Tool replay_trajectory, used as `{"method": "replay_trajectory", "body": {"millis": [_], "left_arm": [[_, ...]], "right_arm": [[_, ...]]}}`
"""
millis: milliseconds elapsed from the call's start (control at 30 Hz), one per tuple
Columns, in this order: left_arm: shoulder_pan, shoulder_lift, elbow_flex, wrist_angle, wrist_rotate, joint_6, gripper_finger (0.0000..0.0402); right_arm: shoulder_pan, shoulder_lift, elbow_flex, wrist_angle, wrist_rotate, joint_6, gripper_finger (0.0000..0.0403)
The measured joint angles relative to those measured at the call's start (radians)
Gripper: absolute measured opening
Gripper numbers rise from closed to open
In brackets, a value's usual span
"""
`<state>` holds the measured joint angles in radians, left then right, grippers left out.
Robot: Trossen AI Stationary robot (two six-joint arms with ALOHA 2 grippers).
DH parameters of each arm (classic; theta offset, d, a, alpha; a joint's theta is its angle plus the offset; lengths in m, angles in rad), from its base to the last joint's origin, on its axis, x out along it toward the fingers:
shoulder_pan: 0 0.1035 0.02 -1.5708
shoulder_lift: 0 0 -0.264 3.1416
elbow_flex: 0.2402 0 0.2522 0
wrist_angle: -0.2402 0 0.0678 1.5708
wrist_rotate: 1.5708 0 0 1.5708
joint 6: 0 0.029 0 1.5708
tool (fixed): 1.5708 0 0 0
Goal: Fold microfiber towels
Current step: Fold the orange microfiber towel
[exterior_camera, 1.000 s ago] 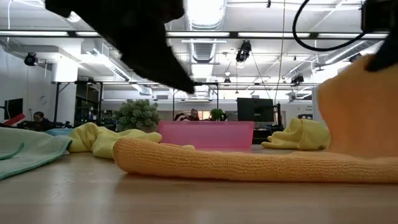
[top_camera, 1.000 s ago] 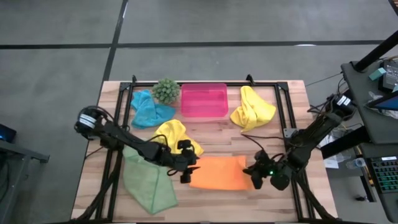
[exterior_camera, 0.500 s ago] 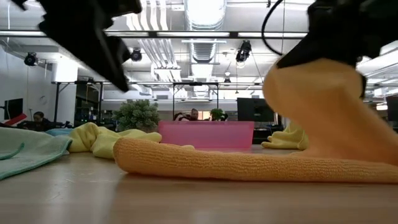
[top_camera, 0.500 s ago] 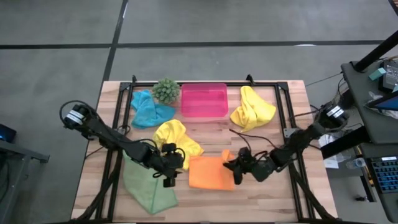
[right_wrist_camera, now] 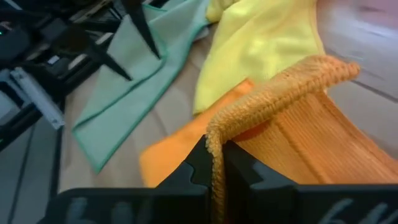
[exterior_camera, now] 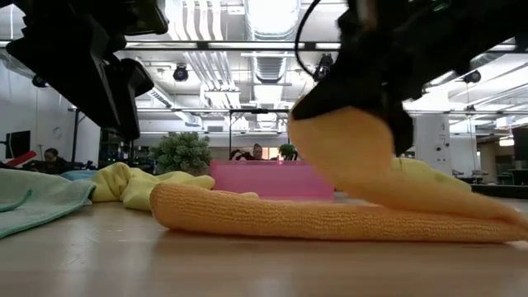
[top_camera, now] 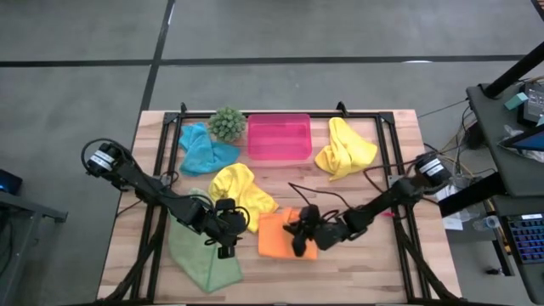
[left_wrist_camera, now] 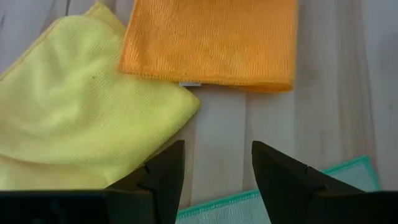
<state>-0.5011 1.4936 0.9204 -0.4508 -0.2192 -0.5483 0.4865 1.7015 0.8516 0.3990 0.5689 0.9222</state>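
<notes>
The orange towel (top_camera: 276,236) lies near the table's front middle, and its right part (exterior_camera: 346,153) is raised and arched over the rest. My right gripper (top_camera: 299,240) is shut on that raised part. My left gripper (top_camera: 228,241) hovers open over bare wood just left of the orange towel (left_wrist_camera: 211,40), with nothing between its fingers. Under the left arm the light green towel (top_camera: 200,255) lies flat. A yellow towel (top_camera: 240,187) lies crumpled behind the orange one. A teal towel (top_camera: 202,149) and a second yellow towel (top_camera: 344,149) lie farther back. My right gripper pinches the orange towel's thick hemmed edge (right_wrist_camera: 214,134) between its two fingers. It comes from the table's right, slanting down. The held edge is lifted clear and curls over the lower layer (exterior_camera: 272,219), which lies flat on the table.
A pink tray (top_camera: 279,151) and a small spiky green plant (top_camera: 227,123) stand at the back middle. A dark metal frame (top_camera: 387,153) runs along the table's sides and back. Bare wood (top_camera: 365,263) shows at the front right.
My right gripper has gone toward the table's left, still shut on the orange towel's right edge. It has carried that edge over the towel, while the left part stayed flat. My left gripper, still open, has drawn back toward the left, away from the orange towel.
</notes>
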Motion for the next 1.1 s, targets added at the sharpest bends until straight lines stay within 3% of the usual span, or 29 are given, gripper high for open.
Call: {"method": "replay_trajectory", "body": {"millis": [200,433,900,1100], "left_arm": [[0.0,0.0,-0.023,0.049,-0.001,-0.012,0.0171],[0.0,0.0,-0.052,0.089,-0.003,-0.022,0.0171],[0.002,0.001,-0.049,0.205,-0.025,0.006,0.0171],[0.01,0.001,-0.048,0.287,-0.025,0.065,0.0171]], "right_arm": [[-0.043,0.055,0.05,0.0,-0.074,-0.019,0.0009],[-0.058,0.102,0.087,-0.002,-0.084,-0.019,0.0021],[-0.073,0.102,0.094,-0.004,-0.133,-0.085,0.0182],[-0.076,0.102,0.148,-0.007,-0.135,-0.224,0.0215]]}}
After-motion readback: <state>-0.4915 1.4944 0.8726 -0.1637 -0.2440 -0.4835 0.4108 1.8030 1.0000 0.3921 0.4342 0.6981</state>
